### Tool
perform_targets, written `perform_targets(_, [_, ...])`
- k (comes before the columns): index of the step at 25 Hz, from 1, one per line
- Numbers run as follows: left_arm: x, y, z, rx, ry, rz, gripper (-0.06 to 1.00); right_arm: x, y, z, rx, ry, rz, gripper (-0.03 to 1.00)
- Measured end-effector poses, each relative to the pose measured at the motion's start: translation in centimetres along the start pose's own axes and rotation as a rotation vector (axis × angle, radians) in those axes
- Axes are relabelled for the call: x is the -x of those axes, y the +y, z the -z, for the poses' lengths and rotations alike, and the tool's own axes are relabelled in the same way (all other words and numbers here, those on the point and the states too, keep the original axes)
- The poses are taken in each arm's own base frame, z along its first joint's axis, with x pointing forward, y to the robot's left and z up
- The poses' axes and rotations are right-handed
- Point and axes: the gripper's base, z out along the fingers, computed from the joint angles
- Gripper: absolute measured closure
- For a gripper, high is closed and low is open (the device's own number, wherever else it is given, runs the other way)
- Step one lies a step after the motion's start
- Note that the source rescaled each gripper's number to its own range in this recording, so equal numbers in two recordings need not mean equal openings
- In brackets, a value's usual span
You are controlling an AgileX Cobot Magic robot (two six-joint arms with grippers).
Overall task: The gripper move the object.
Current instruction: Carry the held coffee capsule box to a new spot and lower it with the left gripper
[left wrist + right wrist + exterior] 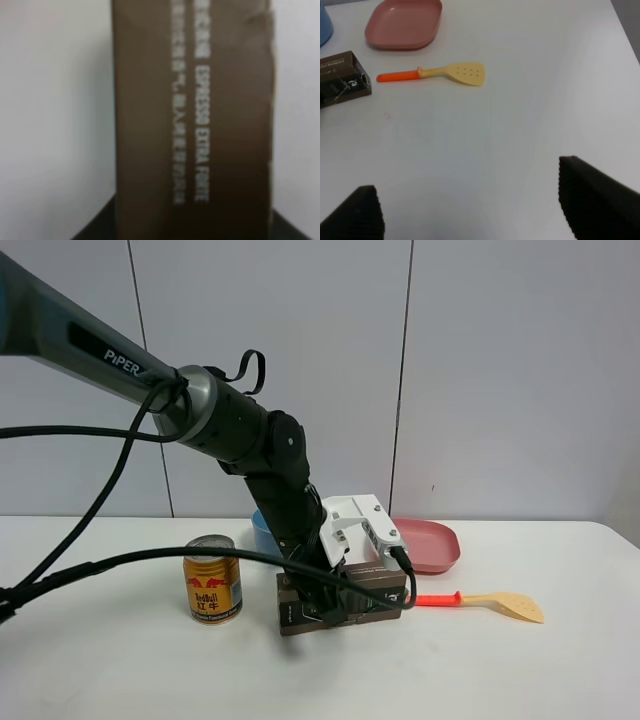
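The left gripper (pixel 322 602) is down low on the table, right at the brown box (pixel 372 606). Its black jaws sit one on each side of the box, across its short way. In the left wrist view the box (pixel 192 120) fills about the middle half of the picture, from top to bottom. The dark fingers (pixel 95 230) press up against its two long sides. So the jaws look closed on the box and have hold of it. The picture is blurry, but white letters run along the box.

The box lies flat on the white table (pixel 500 670), near the middle. A white block (pixel 360 525) on the arm hangs just above it, and black cables loop around the arm.

Just to the left of the box stands a gold can (pixel 212 585), upright. The can and the box are close but do not touch. To the right of the box lies a spatula (pixel 480 600) with a red handle that points at the box. Behind the box are a blue bowl (pixel 262 530) and a pink plate (pixel 430 545).

The right gripper (pixel 470 205) is far from all this. Its two black tips are wide apart with only bare table between them. It holds nothing. From there the box (pixel 342 77), the spatula (pixel 440 73) and the pink plate (pixel 405 22) are well away.
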Motion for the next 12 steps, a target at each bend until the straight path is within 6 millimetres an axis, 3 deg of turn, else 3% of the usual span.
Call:
perform_targets(3, [0.9,0.0,1.8,-0.001,-0.039,0.080,0.92,0.0,0.0,0.0,0.000,0.000,0.000,-0.03])
perform_targets(6, [2.5,0.0,5.8,0.014,-0.103,0.192,0.92,0.0,0.0,0.0,0.000,0.000,0.000,-0.03])
perform_targets(12, [5.4,-1.0,17.3,0.050,-0.303,0.511,0.92,0.0,0.0,0.0,0.000,0.000,0.000,-0.03])
